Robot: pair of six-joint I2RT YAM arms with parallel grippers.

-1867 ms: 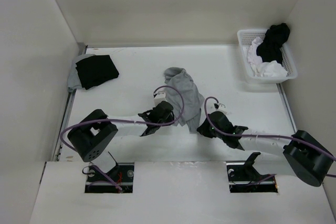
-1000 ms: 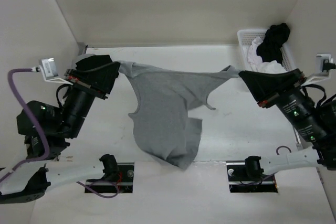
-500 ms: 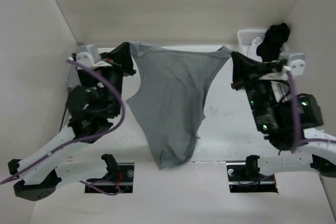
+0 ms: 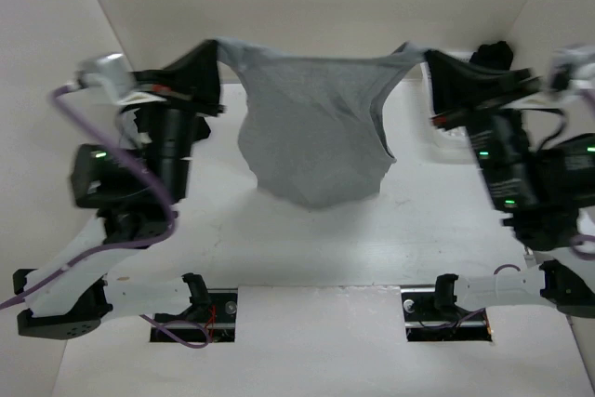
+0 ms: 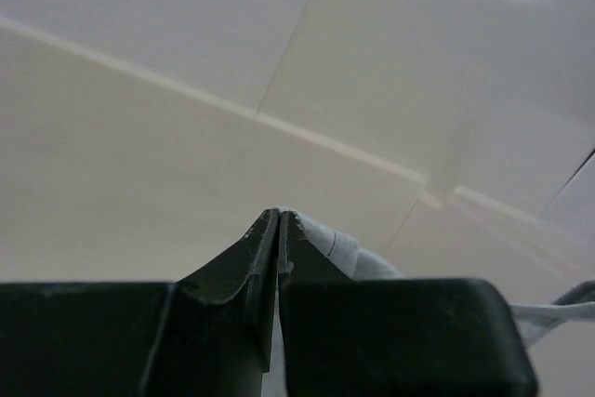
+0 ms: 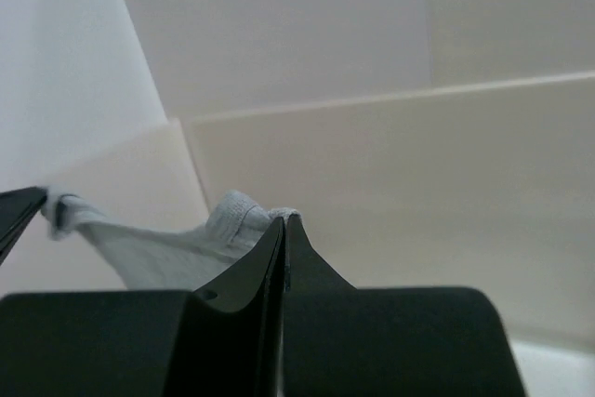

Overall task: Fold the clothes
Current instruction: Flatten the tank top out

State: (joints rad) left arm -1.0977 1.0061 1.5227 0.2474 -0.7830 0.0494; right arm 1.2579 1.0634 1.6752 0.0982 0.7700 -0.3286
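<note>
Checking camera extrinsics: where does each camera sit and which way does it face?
Top external: above and behind the arms, looking down at the table; both show, left end effector and right end effector holding the T-shirt up.
Left wrist: on the left wrist, facing white walls; its shut fingers pinch the T-shirt.
Right wrist: mirrored, facing walls; shut fingers pinch the T-shirt.
Shared: the T-shirt shows in all three.

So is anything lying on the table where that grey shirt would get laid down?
Nothing visible does. The shirt hangs between the left gripper and right gripper, both shut on it, and the table near it shows bare. What the cloth itself hides, I cannot tell.
</note>
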